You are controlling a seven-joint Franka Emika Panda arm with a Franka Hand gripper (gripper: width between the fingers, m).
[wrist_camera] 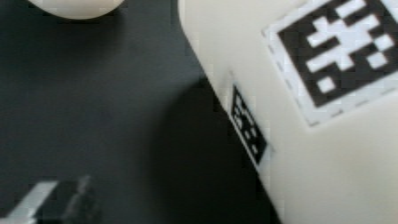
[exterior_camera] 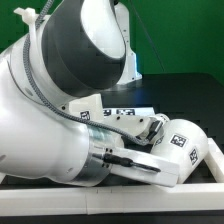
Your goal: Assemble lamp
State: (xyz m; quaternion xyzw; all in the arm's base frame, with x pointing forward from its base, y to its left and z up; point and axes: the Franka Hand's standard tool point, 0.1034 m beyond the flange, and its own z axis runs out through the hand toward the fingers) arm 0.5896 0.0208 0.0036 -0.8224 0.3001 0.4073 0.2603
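The lamp shade, a large white tapered part with black-and-white tags, lies on its side at the exterior view's right. My gripper is right against its near end. In the wrist view the shade fills one side, very close, with a big tag on it. One blurred fingertip shows far out to the side over the dark table, so the gripper is open. The other finger is not visible. A white rounded piece, seemingly the bulb, shows at the frame edge. I cannot pick out the base.
The big white robot body blocks the exterior view's left and top. The marker board lies behind the gripper. A flat white piece with a tag peeks out beside the arm. A white raised edge borders the table at the front right.
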